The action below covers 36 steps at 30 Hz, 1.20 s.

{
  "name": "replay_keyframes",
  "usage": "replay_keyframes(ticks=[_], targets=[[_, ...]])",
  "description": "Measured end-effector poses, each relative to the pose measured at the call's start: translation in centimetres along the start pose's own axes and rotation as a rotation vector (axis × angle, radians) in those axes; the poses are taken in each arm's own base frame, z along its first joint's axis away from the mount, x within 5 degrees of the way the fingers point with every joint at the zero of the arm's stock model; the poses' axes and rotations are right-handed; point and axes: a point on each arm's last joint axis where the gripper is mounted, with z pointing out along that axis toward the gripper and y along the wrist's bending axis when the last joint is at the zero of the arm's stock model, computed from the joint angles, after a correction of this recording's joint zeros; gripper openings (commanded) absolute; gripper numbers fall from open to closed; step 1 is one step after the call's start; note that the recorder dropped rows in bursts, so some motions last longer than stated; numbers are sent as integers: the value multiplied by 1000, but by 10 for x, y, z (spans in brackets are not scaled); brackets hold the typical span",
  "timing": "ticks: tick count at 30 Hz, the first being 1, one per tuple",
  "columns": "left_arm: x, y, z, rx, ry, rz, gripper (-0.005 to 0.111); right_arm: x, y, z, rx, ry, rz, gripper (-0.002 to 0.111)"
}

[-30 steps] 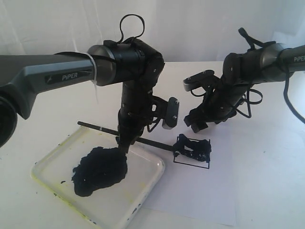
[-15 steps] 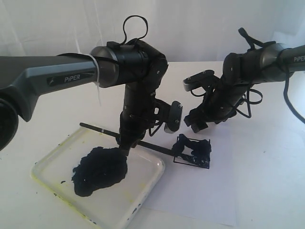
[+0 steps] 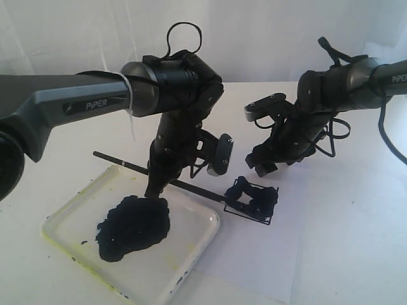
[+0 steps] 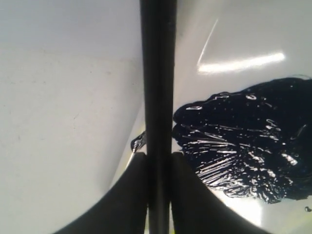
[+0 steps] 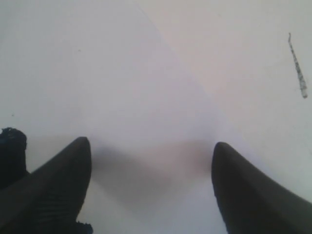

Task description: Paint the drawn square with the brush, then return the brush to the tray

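Observation:
The brush [image 3: 121,162] is a thin black stick lying slanted over the tray's far corner. Its dark tip touches the drawn square [image 3: 254,199]. My left gripper [image 3: 153,189] is shut on its shaft, just above the black paint blob [image 3: 133,225] in the tray [image 3: 67,213]. In the left wrist view the brush [image 4: 157,73] runs straight between the closed fingers [image 4: 187,195], with the blob [image 4: 243,151] beside it. The square on the paper sheet [image 3: 267,260] is daubed blue-black. My right gripper [image 3: 264,166] hovers open just behind the square, holding nothing [image 5: 151,146].
The white paper sheet lies right of the tray, and its near edge reaches toward the table front. A dark daub [image 5: 12,146] shows beside one right finger. A small grey streak [image 5: 297,68] marks the table. The right arm's cables [image 3: 334,130] hang near its wrist.
My left gripper swung left and tilted, carrying the brush; the handle end rose and shifted left while the tip stayed at the square. The right arm stayed still.

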Motion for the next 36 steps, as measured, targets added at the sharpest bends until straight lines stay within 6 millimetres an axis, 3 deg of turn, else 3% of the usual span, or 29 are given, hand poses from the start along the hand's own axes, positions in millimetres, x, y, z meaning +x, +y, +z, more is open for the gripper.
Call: replay_keyframes(ticks=[25,36], targets=[[7,5,0,-55,79,-12,0,0,0,0,0,0,0,66],[-2,0,-3,-49,60,-3,0,0,0,0,0,0,-2,66]])
